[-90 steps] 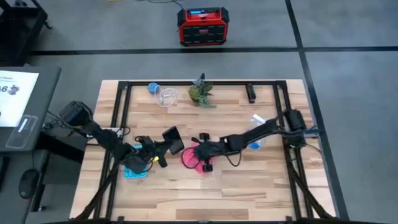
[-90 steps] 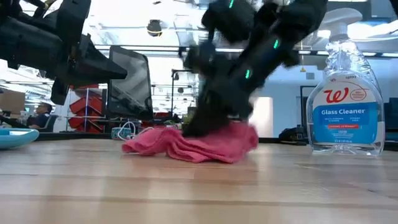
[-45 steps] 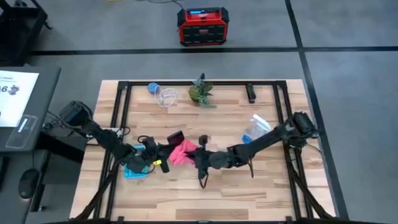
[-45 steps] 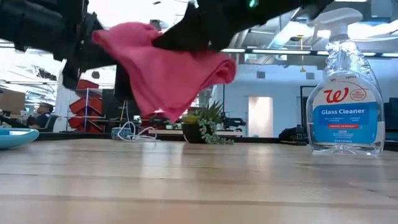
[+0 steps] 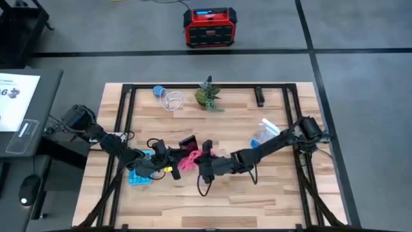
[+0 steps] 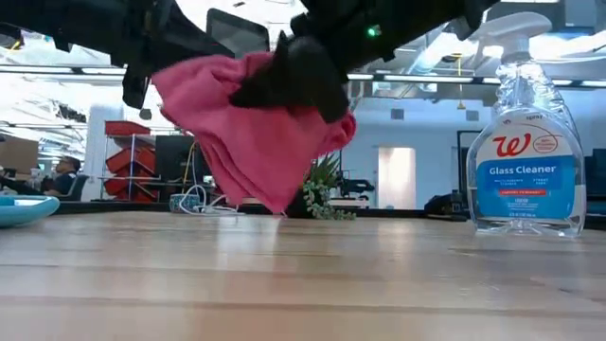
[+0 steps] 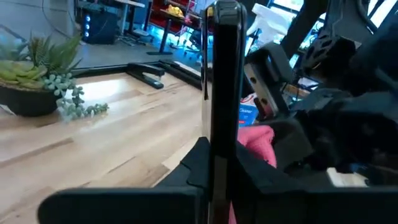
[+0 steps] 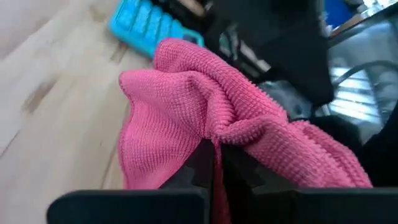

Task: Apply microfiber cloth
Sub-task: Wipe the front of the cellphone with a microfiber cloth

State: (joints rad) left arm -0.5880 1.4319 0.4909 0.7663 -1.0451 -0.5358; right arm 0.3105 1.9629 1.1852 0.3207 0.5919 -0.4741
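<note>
Above the wooden table (image 5: 257, 193), the right gripper (image 5: 201, 162), clamped on the pink microfiber cloth (image 6: 248, 133), lifts it against the black phone (image 7: 222, 93) pinched upright by the left gripper (image 5: 168, 156); wiping well likely needs light, flat contact.

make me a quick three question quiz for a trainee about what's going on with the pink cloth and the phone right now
1. True or false: the microfiber cloth lies flat on the table.
2. Which gripper grips the cloth? A. left B. right C. neither
3. Fill in: the left gripper holds the black ___ on edge.

Key
1. False. It hangs clear of the wood in the low view.
2. B. The right gripper has its jaws pinched on a fold of cloth.
3. phone, with the cloth just beside it. The blue calculator lies on the table below the left arm.
</note>
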